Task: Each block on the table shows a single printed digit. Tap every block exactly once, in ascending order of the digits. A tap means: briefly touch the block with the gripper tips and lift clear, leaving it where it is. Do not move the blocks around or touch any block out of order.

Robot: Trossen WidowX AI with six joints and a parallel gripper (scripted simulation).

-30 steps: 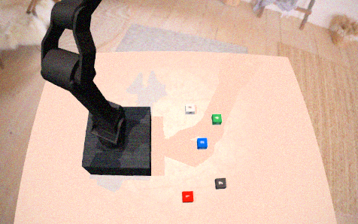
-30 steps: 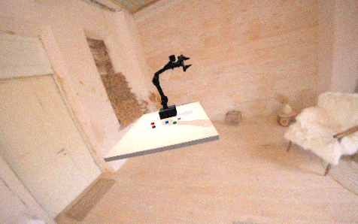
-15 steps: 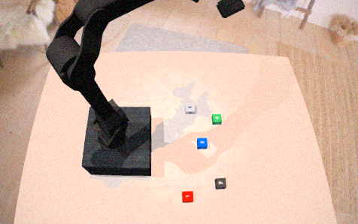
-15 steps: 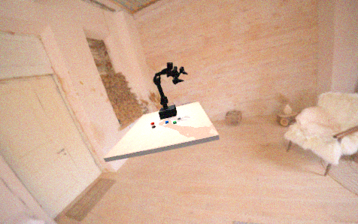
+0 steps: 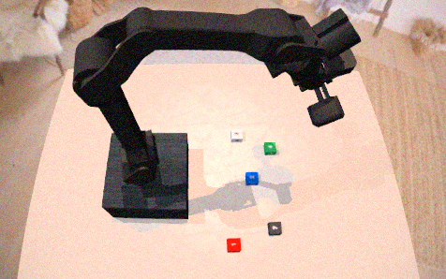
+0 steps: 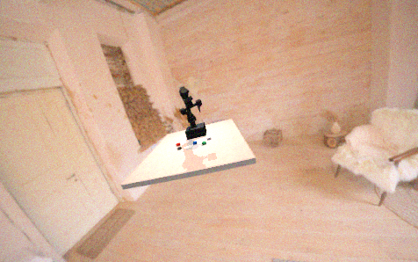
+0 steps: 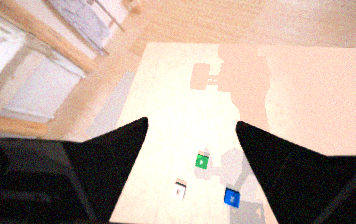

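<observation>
A white block (image 5: pixel 237 136) (image 7: pixel 179 190), a green block (image 5: pixel 270 148) (image 6: pixel 204 143) (image 7: pixel 201 161) and a blue block (image 5: pixel 252 178) (image 6: pixel 195 142) (image 7: pixel 232 197) lie in front of the arm's base. A dark grey block (image 5: pixel 275 228) (image 6: pixel 179 149) and a red block (image 5: pixel 233 244) (image 6: pixel 177 144) lie apart from them, nearer the bottom edge of the top view. The red block's digit looks like 1; the other digits are too blurred to read. My gripper (image 7: pixel 191 123) is open and empty, high above the table, beyond the green block.
The black base box (image 5: pixel 150 206) (image 6: pixel 196 132) stands on the table (image 5: pixel 70 187) (image 6: pixel 228 154). The arm arches high over the table's far side in the top view. Its shadow falls around the blue block. The wrist view shows the table's edge.
</observation>
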